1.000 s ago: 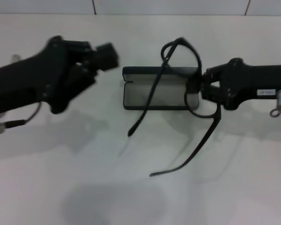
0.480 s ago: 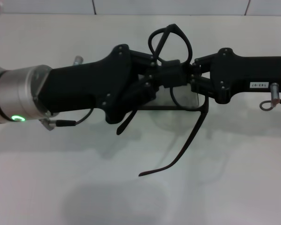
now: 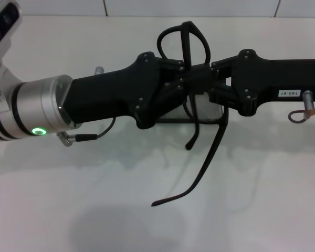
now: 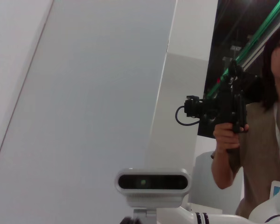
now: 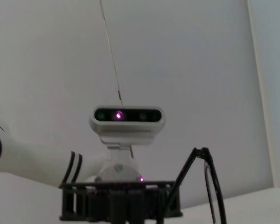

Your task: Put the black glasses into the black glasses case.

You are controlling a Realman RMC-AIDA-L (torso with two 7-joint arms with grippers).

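Since a moment ago, the left hand (image 3: pixel 186 84) has been pushing farther in to meet the right hand (image 3: pixel 216 92) above the case (image 3: pixel 199 107). The right hand is gripping the glasses (image 3: pixel 191 52) over the case, temples hanging toward the white counter (image 3: pixel 147 210). One temple has swung nearer the other. The case is sitting mostly hidden beneath the hands.

The thin black plastic glasses (image 3: pixel 199 79) look smooth and faintly glossy; the matt black gripper housings contrast with a brushed silver metal wrist ring (image 3: pixel 39 107) at nine o'clock.
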